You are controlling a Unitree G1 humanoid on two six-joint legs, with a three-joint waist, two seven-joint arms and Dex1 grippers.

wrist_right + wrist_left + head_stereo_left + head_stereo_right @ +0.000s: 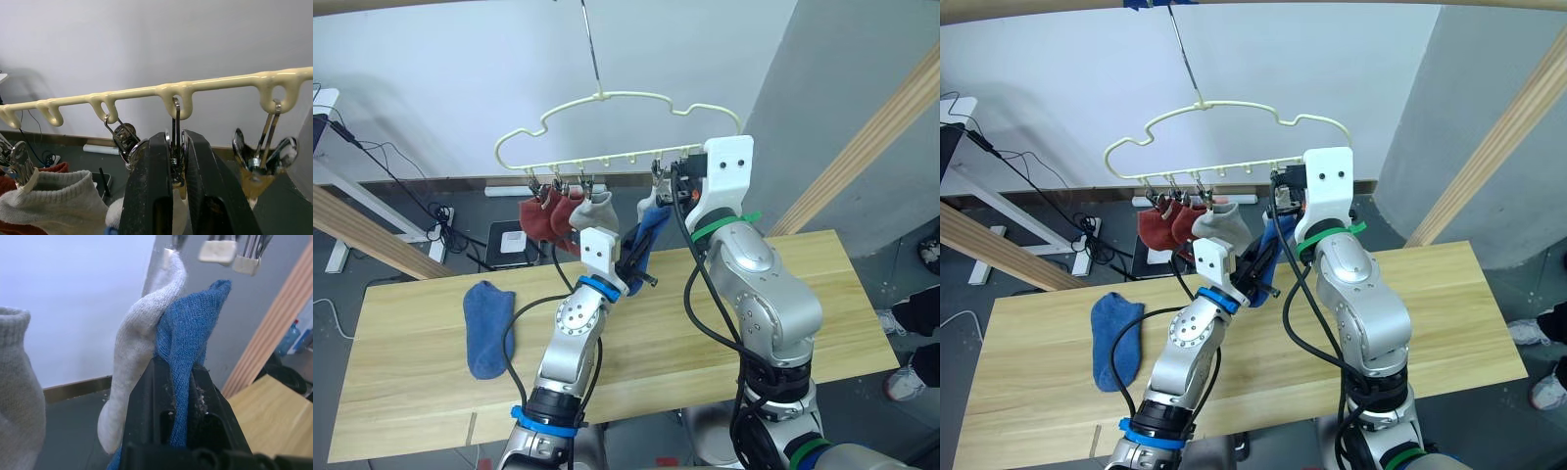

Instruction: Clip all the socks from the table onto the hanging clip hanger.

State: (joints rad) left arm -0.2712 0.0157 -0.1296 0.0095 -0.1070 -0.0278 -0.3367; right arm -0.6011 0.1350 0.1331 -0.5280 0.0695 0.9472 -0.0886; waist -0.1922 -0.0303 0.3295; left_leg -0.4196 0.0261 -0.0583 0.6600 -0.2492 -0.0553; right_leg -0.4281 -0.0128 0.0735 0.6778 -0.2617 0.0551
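Note:
The pale yellow clip hanger [607, 98] hangs by its hook above the table [822, 294]. Two rust red socks [540, 217] and a light grey sock [597, 208] hang from its left clips. My left gripper [178, 377] is shut on a blue sock [651, 227] and holds it up just under the hanger's right clips, against a second grey sock [137, 333] that hangs from a clip. A metal clip [176, 147] on the hanger bar is pinched between the shut fingers of my right gripper [176, 142]. Another blue sock [489, 328] lies flat on the table's left part.
Slanted wooden poles of a frame stand at the right [871, 137] and left [362, 235] behind the table. Cables and a power strip [440, 220] lie on the floor beyond the far edge. A person's shoe [906, 382] shows at the right edge.

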